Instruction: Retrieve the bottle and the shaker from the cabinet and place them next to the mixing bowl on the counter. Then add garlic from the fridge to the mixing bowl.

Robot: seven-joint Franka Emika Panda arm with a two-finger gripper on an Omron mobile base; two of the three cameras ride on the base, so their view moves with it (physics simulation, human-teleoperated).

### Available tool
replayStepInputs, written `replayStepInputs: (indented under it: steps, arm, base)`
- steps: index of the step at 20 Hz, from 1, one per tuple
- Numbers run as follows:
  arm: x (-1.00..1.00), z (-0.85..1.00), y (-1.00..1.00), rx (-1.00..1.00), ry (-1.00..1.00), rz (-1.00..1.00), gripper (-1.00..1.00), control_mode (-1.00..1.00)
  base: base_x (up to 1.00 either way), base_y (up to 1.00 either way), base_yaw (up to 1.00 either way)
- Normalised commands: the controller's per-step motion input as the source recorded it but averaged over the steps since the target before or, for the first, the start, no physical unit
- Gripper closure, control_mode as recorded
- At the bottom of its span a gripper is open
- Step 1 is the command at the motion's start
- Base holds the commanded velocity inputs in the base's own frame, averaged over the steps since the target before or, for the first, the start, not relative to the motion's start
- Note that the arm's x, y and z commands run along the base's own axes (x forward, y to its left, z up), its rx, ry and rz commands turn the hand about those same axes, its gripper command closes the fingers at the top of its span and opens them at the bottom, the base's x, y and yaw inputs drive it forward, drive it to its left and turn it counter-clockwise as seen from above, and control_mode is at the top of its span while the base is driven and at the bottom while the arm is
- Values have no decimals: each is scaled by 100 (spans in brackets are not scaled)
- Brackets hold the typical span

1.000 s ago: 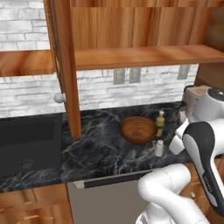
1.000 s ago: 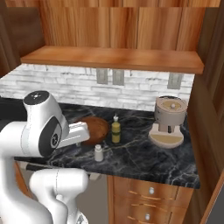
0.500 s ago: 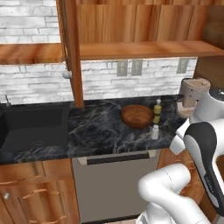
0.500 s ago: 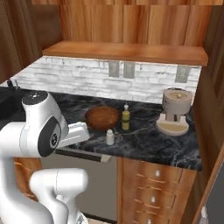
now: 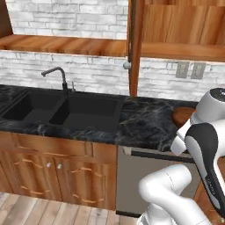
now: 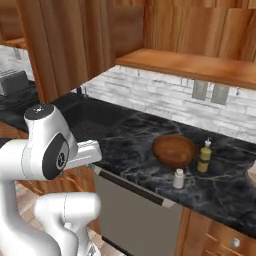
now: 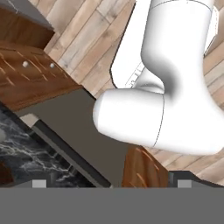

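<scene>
Already beside the mixing bowl (image 6: 173, 149) on the counter (image 6: 130, 137), the bottle (image 6: 204, 156) and shaker (image 6: 178, 178) could topple if the arm swung near, its fingers spread wide and empty

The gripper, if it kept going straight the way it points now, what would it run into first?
Most likely the robot's own white arm, which fills the centre of the hand view ahead of the gripper. Past it lie the wooden floor and a lower cabinet front, though depth is hard to judge.
</scene>
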Motion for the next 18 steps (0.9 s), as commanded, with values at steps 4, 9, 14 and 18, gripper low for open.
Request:
replayStepInputs:
  steps: [4,9,14,18]
  arm:
    - [0,0,0,0,0,0,-100,100]
    - [0,0,0,0,0,0,-100,100]
    - [0,0,0,0,0,0,-100,100]
    - [0,0,0,0,0,0,-100,100]
  base:
    - [0,49,56]
    - [0,49,55]
    - [0,50,54]
    - [0,48,52]
